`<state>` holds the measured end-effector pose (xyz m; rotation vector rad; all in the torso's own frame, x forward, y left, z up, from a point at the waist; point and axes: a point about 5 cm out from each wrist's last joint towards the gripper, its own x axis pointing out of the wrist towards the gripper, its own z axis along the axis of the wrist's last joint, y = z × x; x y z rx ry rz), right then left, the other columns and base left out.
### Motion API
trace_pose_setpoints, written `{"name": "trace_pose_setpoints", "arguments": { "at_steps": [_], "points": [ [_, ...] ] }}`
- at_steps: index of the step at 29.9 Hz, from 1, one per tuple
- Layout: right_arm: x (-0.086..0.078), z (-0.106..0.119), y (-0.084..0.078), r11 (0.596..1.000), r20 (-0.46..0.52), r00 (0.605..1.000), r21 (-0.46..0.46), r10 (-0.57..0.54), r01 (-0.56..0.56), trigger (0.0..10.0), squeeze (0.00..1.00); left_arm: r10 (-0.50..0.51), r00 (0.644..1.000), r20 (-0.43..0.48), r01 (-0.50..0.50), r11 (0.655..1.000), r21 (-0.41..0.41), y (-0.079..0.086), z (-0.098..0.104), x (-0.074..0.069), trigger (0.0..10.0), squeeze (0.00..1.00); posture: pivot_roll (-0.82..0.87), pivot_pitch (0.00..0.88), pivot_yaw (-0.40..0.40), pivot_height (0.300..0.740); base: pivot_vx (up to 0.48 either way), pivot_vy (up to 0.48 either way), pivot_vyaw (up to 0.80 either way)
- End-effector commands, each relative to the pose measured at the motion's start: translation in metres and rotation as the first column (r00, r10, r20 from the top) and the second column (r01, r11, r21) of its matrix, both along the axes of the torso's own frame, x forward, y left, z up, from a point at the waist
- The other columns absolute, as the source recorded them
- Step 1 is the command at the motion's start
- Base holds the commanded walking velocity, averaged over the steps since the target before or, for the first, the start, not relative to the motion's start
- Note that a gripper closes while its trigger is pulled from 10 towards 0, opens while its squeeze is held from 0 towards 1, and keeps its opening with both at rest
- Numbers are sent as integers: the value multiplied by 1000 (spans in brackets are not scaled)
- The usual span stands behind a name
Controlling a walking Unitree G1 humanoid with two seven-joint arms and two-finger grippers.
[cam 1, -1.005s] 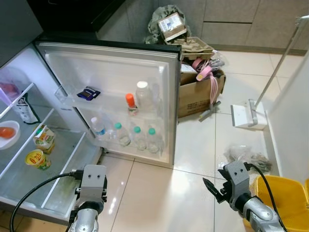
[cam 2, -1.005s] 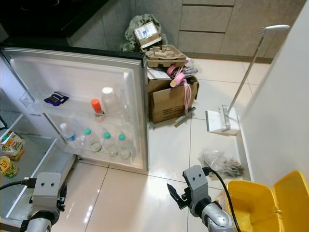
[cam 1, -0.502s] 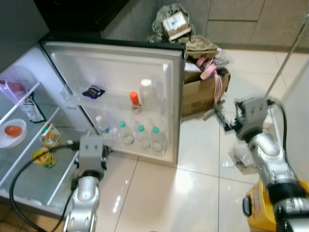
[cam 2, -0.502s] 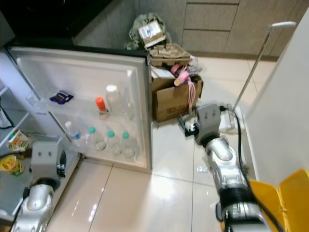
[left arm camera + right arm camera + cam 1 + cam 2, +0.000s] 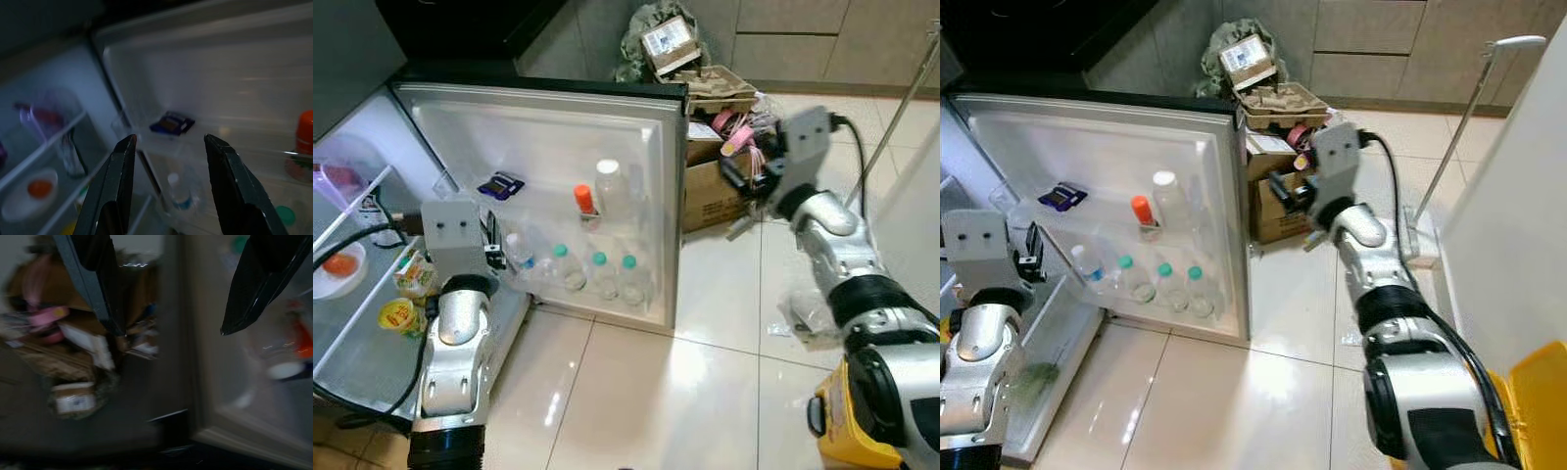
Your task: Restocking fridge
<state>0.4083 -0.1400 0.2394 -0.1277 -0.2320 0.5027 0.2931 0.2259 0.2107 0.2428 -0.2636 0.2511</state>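
The fridge door point(image 5: 548, 127) stands wide open. Its racks hold a dark blue packet point(image 5: 501, 186), an orange-capped bottle point(image 5: 580, 203), a tall white-capped bottle point(image 5: 607, 191) and several small water bottles point(image 5: 597, 276). My left gripper point(image 5: 491, 245) is raised in front of the door's hinge side, open and holding nothing; in the left wrist view its fingers point(image 5: 122, 161) frame the blue packet point(image 5: 171, 123). My right gripper point(image 5: 744, 174) hovers open by the door's outer edge point(image 5: 176, 333), beside the cardboard box.
Inside the fridge, a bowl point(image 5: 337, 269), a carton point(image 5: 411, 276) and a yellow cup point(image 5: 396, 317) sit on the shelves. A cluttered cardboard box point(image 5: 715, 196) stands behind the door. A plastic bag point(image 5: 803, 313), a yellow bin point(image 5: 847, 436) and a broom pole point(image 5: 906, 93) are at the right.
Both arms have risen from low near the floor. The right gripper swung up and left to the door's outer edge; the left gripper rose to the door's inner side.
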Motion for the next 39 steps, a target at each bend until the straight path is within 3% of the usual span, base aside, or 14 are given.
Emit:
{"name": "trace_pose_setpoints", "arguments": {
  "at_steps": [1, 9, 11, 15, 20, 21, 23, 24, 26, 28, 30, 31, 33, 39],
  "points": [
    [0, -5, 10, 999, -20, 999, -20, 49, -49, 10000, 0, -47, 998, -32, 48, 998, 46, -5, -2, -1, 10000, 0, 41, 212, 105, 737, 0, 0, 0],
    [-2, -6, 27, 991, -31, 991, -36, 131, -132, 10000, 0, -115, 990, -82, 116, 993, 10, -20, -10, 9, 10000, 0, 27, 212, 110, 737, 0, 0, 0],
    [-3, -9, 30, 988, -23, 990, -64, 137, -138, 10000, 0, -202, 970, -135, 205, 979, 11, -35, -14, 27, 10000, 0, 19, 208, 109, 737, 0, 0, 0],
    [-4, -9, 23, 992, 20, 994, -80, 103, -102, 10000, 0, -244, 957, -156, 251, 967, 30, -43, -11, 46, 10000, 0, 6, 209, 113, 737, 0, 0, 0],
    [-13, -8, -26, 996, 138, 987, -38, -78, 84, 10000, 0, -303, 929, -211, 334, 934, 129, -49, 5, 87, 10000, 0, -39, 218, 131, 737, 0, 0, 0],
    [-13, -8, -26, 996, 138, 987, -38, -78, 84, 10000, 0, -303, 929, -211, 334, 934, 129, -49, 5, 87, 10000, 0, -39, 218, 131, 737, 0, 0, 0],
    [-23, -22, -51, 985, 126, 979, -45, -161, 168, 10000, 0, -288, 931, -222, 326, 933, 154, -47, 13, 99, 10000, 0, -52, 221, 131, 737, 0, 0, 0],
    [-23, -22, -51, 985, 126, 979, -45, -161, 168, 10000, 0, -288, 931, -222, 326, 933, 154, -47, 13, 99, 10000, 0, -52, 221, 131, 737, 0, 0, 0],
    [-33, -49, -69, 971, 51, 974, -76, -222, 225, 10000, 0, -267, 927, -262, 318, 932, 174, -46, 15, 107, 10000, 0, -68, 229, 131, 737, 0, 0, 0],
    [-33, -49, -69, 971, 51, 974, -76, -222, 225, 10000, 0, -267, 927, -262, 318, 932, 174, -46, 15, 107, 10000, 0, -68, 229, 131, 737, 0, 0, 0],
    [-53, -92, -83, 964, -52, 967, -109, -250, 244, 10000, 0, -253, 922, -294, 316, 929, 192, -47, 17, 115, 10000, 0, -84, 255, 137, 737, 0, 0, 0],
    [-53, -92, -83, 964, -52, 967, -109, -250, 244, 10000, 0, -253, 922, -294, 316, 929, 192, -47, 17, 115, 10000, 0, -84, 255, 137, 737, 0, 0, 0],
    [-73, -118, -87, 969, -107, 965, -94, -240, 230, 10000, 0, -228, 918, -324, 310, 924, 226, -46, 19, 120, 10000, 0, -88, 269, 144, 737, 0, 0, 0],
    [-83, -90, -87, 972, -22, 972, -47, -232, 231, 10000, 0, -174, 920, -351, 274, 926, 258, -40, 19, 125, 10000, 0, -115, 321, 149, 737, 0, 0, 0]
  ]
}}
